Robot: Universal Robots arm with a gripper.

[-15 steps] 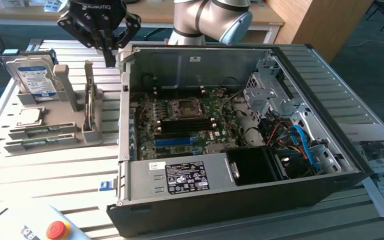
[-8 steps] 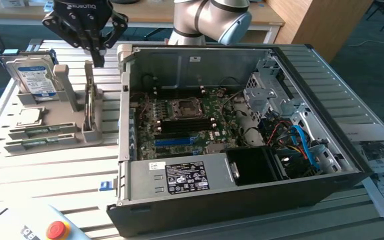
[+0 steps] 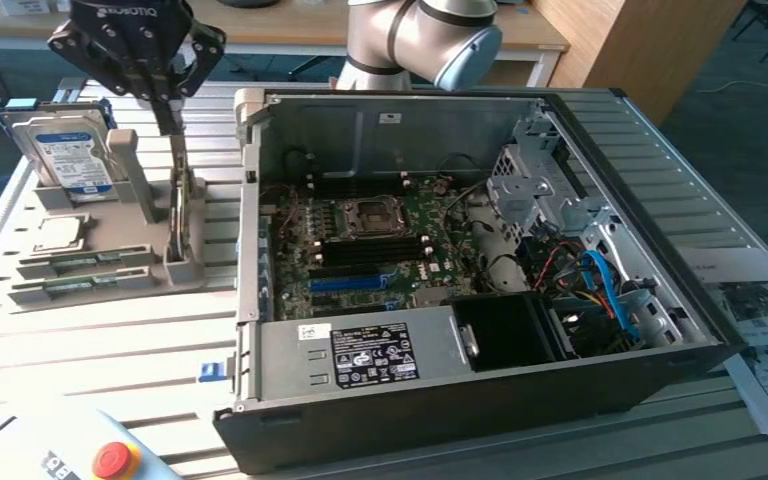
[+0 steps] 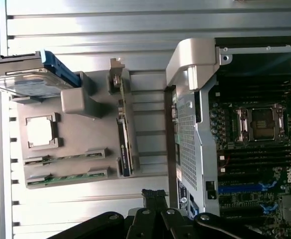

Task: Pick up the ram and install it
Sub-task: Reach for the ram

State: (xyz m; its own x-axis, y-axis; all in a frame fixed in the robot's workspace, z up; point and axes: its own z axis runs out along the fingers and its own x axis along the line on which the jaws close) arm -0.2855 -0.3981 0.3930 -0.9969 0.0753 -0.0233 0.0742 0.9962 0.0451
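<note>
Ram (image 3: 177, 215) is seen standing on edge in the grey holder (image 3: 124, 235) on the tabletop (image 3: 104, 350), with the hand (image 3: 169, 120) poised above the expansion card, clenched on nothing. If lowered so, the card's top edge could be struck and knocked askew or cracked.

An expansion card with a metal bracket stands on its long edge in a slot along the gray holder's (image 3: 120, 228) (image 4: 80, 134) edge nearest the computer case. Two ram sticks (image 3: 84, 263) (image 4: 65, 160) stand on their long edges, side by side and parallel, in slots at the holder's corner farthest from the hard drive, green faces turned to the side.
</note>
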